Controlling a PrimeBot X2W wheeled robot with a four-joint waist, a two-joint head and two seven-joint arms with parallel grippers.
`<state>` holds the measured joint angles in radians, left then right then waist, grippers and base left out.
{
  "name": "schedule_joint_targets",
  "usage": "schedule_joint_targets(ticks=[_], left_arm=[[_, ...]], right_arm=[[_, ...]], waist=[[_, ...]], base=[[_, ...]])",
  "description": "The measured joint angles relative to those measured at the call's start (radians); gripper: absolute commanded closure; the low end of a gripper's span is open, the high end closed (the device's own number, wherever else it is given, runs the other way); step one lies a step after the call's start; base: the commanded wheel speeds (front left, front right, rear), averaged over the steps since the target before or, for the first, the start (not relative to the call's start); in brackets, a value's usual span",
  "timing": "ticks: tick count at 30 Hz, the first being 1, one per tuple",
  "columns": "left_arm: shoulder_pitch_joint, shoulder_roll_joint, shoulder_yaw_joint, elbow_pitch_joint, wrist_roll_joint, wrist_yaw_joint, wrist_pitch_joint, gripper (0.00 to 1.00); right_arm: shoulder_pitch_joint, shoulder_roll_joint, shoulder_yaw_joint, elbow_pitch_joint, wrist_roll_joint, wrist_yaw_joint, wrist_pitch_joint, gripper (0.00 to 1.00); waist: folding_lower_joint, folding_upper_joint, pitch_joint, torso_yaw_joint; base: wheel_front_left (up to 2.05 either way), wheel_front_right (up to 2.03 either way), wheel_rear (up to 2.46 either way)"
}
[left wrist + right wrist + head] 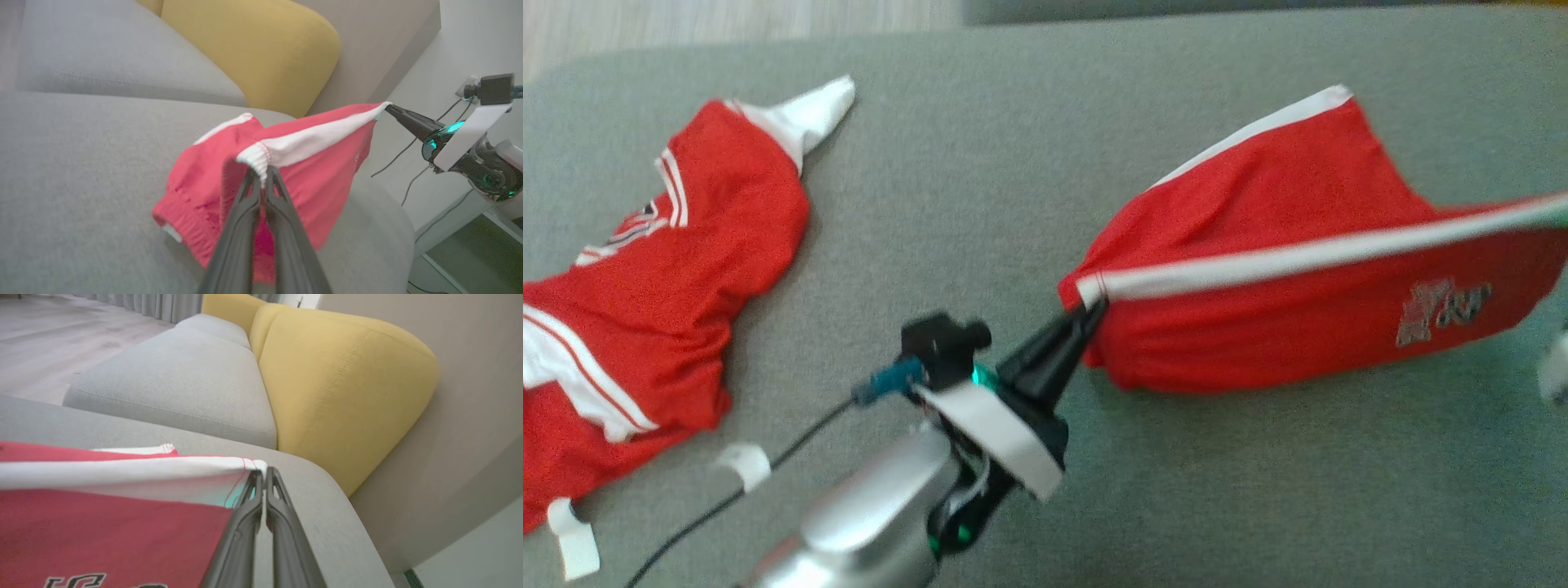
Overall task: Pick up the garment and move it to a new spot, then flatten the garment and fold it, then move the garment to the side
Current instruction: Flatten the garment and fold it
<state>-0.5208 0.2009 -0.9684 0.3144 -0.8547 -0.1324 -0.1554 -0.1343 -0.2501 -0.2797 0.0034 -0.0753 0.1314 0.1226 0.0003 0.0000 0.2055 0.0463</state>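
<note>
The left pincer [1090, 314] is clamped shut on one end of the white side stripe of the red shorts [1282, 269]. The right pincer [264, 473] pinches the other end, with the stripe taut between them. The shorts hang over the grey sofa seat [980, 163] (a red jersey [670, 269] lies crumpled well apart, to the left).

Red garment [1282, 220] with white stripes; grey sofa [980, 163]; yellow cushion [343, 388]
</note>
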Motion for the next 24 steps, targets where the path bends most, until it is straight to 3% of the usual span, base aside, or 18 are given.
schedule_joint_targets(ticks=[11, 18, 19, 20, 21, 22, 23, 24], left_arm=[[-0.200, -0.067, 0.002, 0.182, -0.098, 0.000, -0.044, 1.00], [-0.255, -0.086, -0.032, 0.272, -0.149, 0.000, -0.066, 1.00], [-0.258, -0.089, -0.037, 0.279, -0.155, 0.000, -0.068, 1.00], [-0.261, -0.091, -0.040, 0.287, -0.160, 0.000, -0.072, 1.00], [-0.263, -0.091, -0.043, 0.295, -0.166, 0.000, -0.075, 0.85], [-0.266, -0.092, -0.048, 0.302, -0.168, 0.000, -0.076, 0.61], [-0.271, -0.092, -0.058, 0.309, -0.174, 0.000, -0.076, 0.53], [-0.275, -0.093, -0.067, 0.314, -0.179, 0.000, -0.078, 0.16]], right_arm=[[-0.370, -0.055, 0.131, 0.318, 0.006, 0.000, -0.027, 1.00], [-0.499, -0.056, 0.185, 0.492, -0.015, 0.000, -0.079, 1.00], [-0.513, -0.056, 0.188, 0.514, -0.020, 0.000, -0.089, 0.93], [-0.526, -0.056, 0.190, 0.535, -0.024, 0.000, -0.097, 0.62], [-0.539, -0.056, 0.193, 0.556, -0.028, 0.000, -0.107, 0.24], [-0.551, -0.056, 0.197, 0.574, -0.032, 0.000, -0.116, 0.00], [-0.562, -0.056, 0.201, 0.589, -0.037, 0.000, -0.130, 0.00], [-0.571, -0.056, 0.204, 0.602, -0.040, 0.000, -0.143, 0.00]], waist=[[0.0001, 0.0000, 0.148, 0.054], [0.0000, 0.0000, 0.192, 0.074], [0.0000, 0.0000, 0.195, 0.076], [-0.0001, 0.0000, 0.197, 0.078], [-0.0001, 0.0000, 0.197, 0.080], [-0.0002, 0.0000, 0.197, 0.082], [-0.0002, 0.0000, 0.196, 0.084], [-0.0002, 0.0000, 0.194, 0.085]], base=[[0.00, 0.00, 0.00], [0.00, 0.00, 0.00], [0.00, 0.00, 0.00], [0.00, 0.00, 0.00], [0.00, 0.00, 0.00], [0.00, 0.00, 0.00], [0.00, 0.00, 0.00], [0.00, 0.00, 0.00]])
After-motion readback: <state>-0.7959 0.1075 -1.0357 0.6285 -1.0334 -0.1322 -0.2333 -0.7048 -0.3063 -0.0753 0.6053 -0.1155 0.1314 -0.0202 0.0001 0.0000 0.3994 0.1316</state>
